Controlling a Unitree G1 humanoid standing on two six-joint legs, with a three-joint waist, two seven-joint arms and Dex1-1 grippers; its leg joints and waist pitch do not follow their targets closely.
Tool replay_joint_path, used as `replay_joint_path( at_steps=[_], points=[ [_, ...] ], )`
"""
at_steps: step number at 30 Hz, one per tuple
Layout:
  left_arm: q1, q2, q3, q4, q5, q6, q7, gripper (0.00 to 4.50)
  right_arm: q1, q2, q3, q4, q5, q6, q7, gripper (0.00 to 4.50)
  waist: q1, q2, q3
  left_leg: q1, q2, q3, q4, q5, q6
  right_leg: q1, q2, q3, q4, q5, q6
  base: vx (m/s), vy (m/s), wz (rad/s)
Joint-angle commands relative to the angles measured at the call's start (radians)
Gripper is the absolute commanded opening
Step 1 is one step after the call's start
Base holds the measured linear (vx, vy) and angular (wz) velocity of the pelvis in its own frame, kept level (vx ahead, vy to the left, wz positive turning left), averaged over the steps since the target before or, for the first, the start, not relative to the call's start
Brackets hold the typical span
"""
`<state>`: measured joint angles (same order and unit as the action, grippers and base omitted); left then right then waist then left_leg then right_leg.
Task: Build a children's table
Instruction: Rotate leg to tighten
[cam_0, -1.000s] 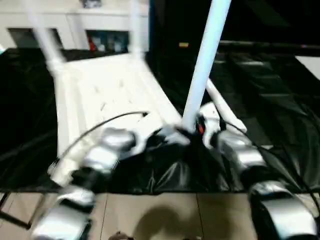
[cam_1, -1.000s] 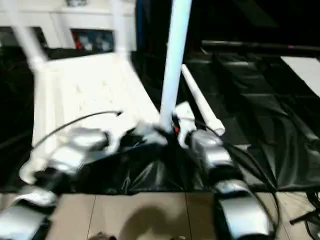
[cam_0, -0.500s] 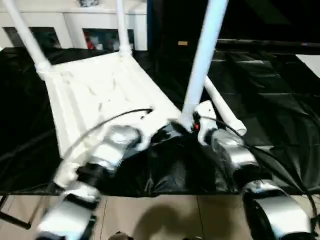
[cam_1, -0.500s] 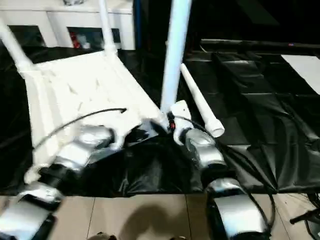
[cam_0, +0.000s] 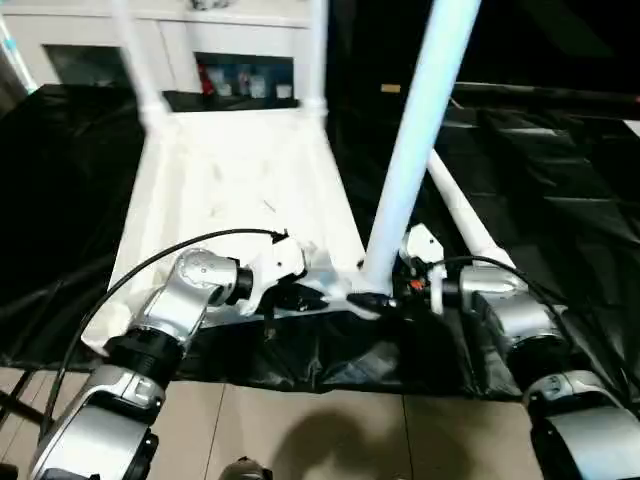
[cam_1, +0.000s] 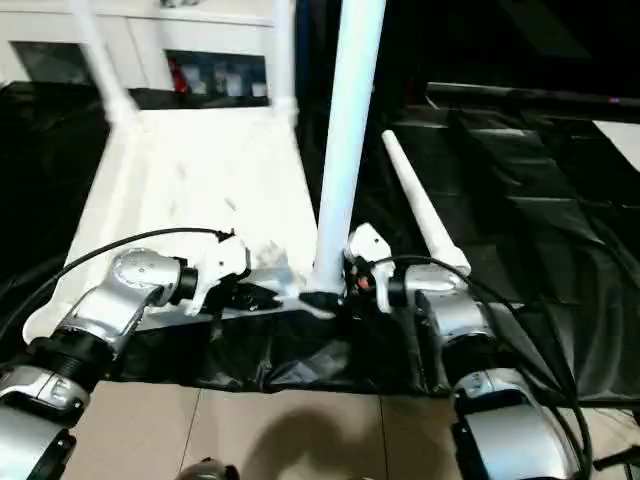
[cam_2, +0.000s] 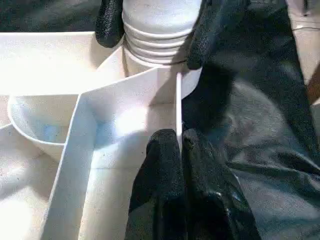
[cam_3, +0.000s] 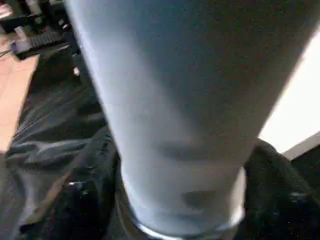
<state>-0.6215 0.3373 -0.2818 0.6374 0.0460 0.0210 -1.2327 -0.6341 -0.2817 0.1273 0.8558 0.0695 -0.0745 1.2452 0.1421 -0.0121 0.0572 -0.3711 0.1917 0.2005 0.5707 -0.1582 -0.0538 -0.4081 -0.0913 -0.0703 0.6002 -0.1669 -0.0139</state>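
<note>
With our left gripper (cam_2: 179, 145) pinching the tabletop (cam_0: 240, 190) rim, our right gripper (cam_2: 150, 30) clasping the upright leg (cam_0: 415, 150) should keep it vertical while twisting it into the corner socket (cam_2: 150, 65).

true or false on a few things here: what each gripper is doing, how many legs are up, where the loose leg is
1. The left gripper pinches the thin rim of the table top. True.
2. The right gripper has its fingers on either side of the base of the near upright leg. True.
3. All four legs stand in their corner sockets. False: three stand upright, two of them at the far corners, and one loose leg lies on the black sheet.
4. The loose leg lies on the robot's left of the table top. False: it lies on the right.
5. The table top rests on bare wooden floor. False: it lies on the black sheet.
</note>
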Motion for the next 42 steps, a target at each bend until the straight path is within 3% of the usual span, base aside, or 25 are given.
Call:
replay_joint_path(
  at_steps=[1, 9, 12, 13, 14, 16, 17, 21, 23, 25, 28, 32, 35, 36, 38, 40, 42],
  points=[
    [-0.021, -0.024, -0.004, -0.015, -0.029, -0.028, -0.002, 0.00, 0.015, 0.021, 0.060, -0.052, 0.006, 0.021, 0.089, 2.91, -0.004, -0.005, -0.069, 0.019, 0.049, -0.017, -0.062, -0.262, 0.044, 0.045, -0.063, 0.045, -0.065, -0.249, -0.223, 0.000, 0.000, 0.00],
    [-0.030, -0.039, 0.017, 0.012, -0.015, -0.042, 0.066, 0.00, 0.031, 0.046, 0.055, -0.071, 0.010, 0.044, 0.052, 2.76, -0.001, -0.006, -0.070, 0.018, 0.047, -0.018, -0.061, -0.253, 0.040, 0.045, -0.065, 0.044, -0.067, -0.264, -0.213, 0.000, 0.000, 0.00],
    [-0.048, -0.084, 0.044, 0.030, 0.012, 0.006, 0.221, 0.00, 0.008, 0.104, 0.001, -0.023, -0.002, 0.083, -0.159, 2.76, -0.004, -0.008, -0.067, 0.018, 0.048, -0.019, -0.064, -0.262, 0.028, 0.042, -0.064, 0.045, -0.068, -0.286, -0.206, 0.000, 0.000, 0.00],
    [-0.052, -0.098, 0.049, 0.032, 0.020, 0.024, 0.263, 0.00, -0.004, 0.122, -0.014, 0.003, -0.013, 0.082, -0.242, 2.75, -0.012, -0.009, -0.065, 0.020, 0.044, -0.023, -0.068, -0.288, 0.005, 0.042, -0.068, 0.044, -0.075, -0.352, -0.189, 0.000, 0.000, 0.00],
    [-0.056, -0.112, 0.051, 0.031, 0.032, 0.043, 0.306, 0.00, -0.012, 0.136, -0.025, 0.024, -0.022, 0.083, -0.308, 2.75, -0.012, -0.009, -0.065, 0.020, 0.044, -0.023, -0.068, -0.288, 0.005, 0.042, -0.068, 0.044, -0.075, -0.352, -0.189, 0.000, 0.000, 0.00],
    [-0.064, -0.144, 0.057, 0.030, 0.052, 0.102, 0.396, 0.00, -0.030, 0.166, -0.045, 0.067, -0.037, 0.084, -0.443, 2.75, -0.023, -0.010, -0.065, 0.021, 0.042, -0.028, -0.070, -0.311, -0.017, 0.042, -0.070, 0.042, -0.083, -0.425, -0.161, 0.000, 0.000, 0.00],
    [-0.068, -0.162, 0.060, 0.029, 0.060, 0.133, 0.434, 0.00, -0.037, 0.181, -0.056, 0.086, -0.038, 0.086, -0.502, 2.75, -0.034, -0.012, -0.065, 0.020, 0.042, -0.027, -0.070, -0.303, -0.018, 0.041, -0.069, 0.044, -0.082, -0.402, -0.166, 0.000, 0.000, 0.00],
    [-0.079, -0.221, 0.069, 0.025, 0.063, 0.174, 0.515, 0.00, -0.044, 0.220, -0.073, 0.112, -0.052, 0.054, -0.637, 2.74, -0.038, -0.013, -0.068, 0.017, 0.039, -0.023, -0.064, -0.270, 0.012, 0.041, -0.066, 0.046, -0.080, -0.338, -0.176, 0.000, 0.000, 0.00],
    [-0.082, -0.256, 0.070, 0.025, 0.061, 0.168, 0.541, 0.00, -0.047, 0.244, -0.099, 0.122, -0.032, 0.046, -0.654, 3.30, -0.038, -0.017, -0.072, 0.015, 0.037, -0.020, -0.060, -0.240, 0.032, 0.046, -0.064, 0.045, -0.075, -0.281, -0.185, 0.000, 0.000, 0.00],
    [-0.086, -0.272, 0.052, 0.027, 0.066, 0.164, 0.531, 0.00, -0.060, 0.249, -0.130, 0.137, -0.016, 0.048, -0.687, 3.51, -0.037, -0.014, -0.073, 0.011, 0.037, -0.020, -0.058, -0.208, 0.053, 0.048, -0.063, 0.044, -0.070, -0.232, -0.197, 0.000, 0.000, 0.00],
    [-0.089, -0.278, 0.045, 0.021, 0.068, 0.161, 0.530, 0.00, -0.066, 0.220, -0.123, 0.140, -0.049, 0.022, -0.739, 3.82, -0.037, -0.014, -0.073, 0.011, 0.037, -0.018, -0.056, -0.193, 0.062, 0.049, -0.062, 0.043, -0.067, -0.203, -0.209, 0.000, 0.000, 0.00],
    [-0.080, -0.274, 0.028, 0.003, 0.077, 0.149, 0.526, 0.00, -0.063, 0.174, -0.133, 0.124, -0.069, -0.017, -0.808, 3.90, -0.037, -0.016, -0.072, 0.013, 0.038, -0.018, -0.058, -0.204, 0.057, 0.048, -0.063, 0.042, -0.069, -0.227, -0.206, 0.000, 0.000, 0.00],
    [-0.071, -0.276, 0.055, -0.012, 0.062, 0.154, 0.541, 0.00, -0.018, 0.126, -0.198, -0.008, 0.010, 0.033, -0.709, 3.90, -0.034, -0.018, -0.073, 0.011, 0.037, -0.017, -0.055, -0.198, 0.075, 0.051, -0.061, 0.043, -0.069, -0.211, -0.197, 0.000, 0.000, 0.00],
    [-0.070, -0.277, 0.061, -0.013, 0.061, 0.154, 0.551, 0.44, -0.004, 0.114, -0.199, -0.041, 0.018, 0.040, -0.680, 3.92, -0.031, -0.018, -0.073, 0.011, 0.037, -0.016, -0.054, -0.193, 0.083, 0.053, -0.059, 0.043, -0.069, -0.196, -0.194, 0.000, 0.000, 0.00],
    [-0.066, -0.273, 0.073, -0.024, 0.040, 0.175, 0.528, 0.44, 0.033, 0.084, -0.185, -0.116, 0.029, 0.051, -0.607, 3.92, -0.027, -0.020, -0.075, 0.008, 0.037, -0.017, -0.052, -0.160, 0.101, 0.055, -0.057, 0.042, -0.062, -0.142, -0.199, 0.000, 0.000, 0.00],
    [-0.063, -0.265, 0.095, -0.040, 0.023, 0.183, 0.522, 0.75, 0.071, 0.038, -0.152, -0.174, 0.019, 0.034, -0.529, 3.92, -0.022, -0.019, -0.079, 0.008, 0.039, -0.017, -0.047, -0.136, 0.113, 0.057, -0.059, 0.041, -0.054, -0.080, -0.228, 0.000, 0.000, 0.00],
    [-0.069, -0.249, 0.112, -0.044, 0.021, 0.175, 0.541, 0.85, 0.091, 0.007, -0.137, -0.199, 0.031, 0.019, -0.477, 3.92, -0.024, -0.021, -0.077, 0.006, 0.037, -0.017, -0.046, -0.139, 0.119, 0.056, -0.057, 0.039, -0.055, -0.070, -0.240, 0.000, 0.000, 0.00]
  ],
)
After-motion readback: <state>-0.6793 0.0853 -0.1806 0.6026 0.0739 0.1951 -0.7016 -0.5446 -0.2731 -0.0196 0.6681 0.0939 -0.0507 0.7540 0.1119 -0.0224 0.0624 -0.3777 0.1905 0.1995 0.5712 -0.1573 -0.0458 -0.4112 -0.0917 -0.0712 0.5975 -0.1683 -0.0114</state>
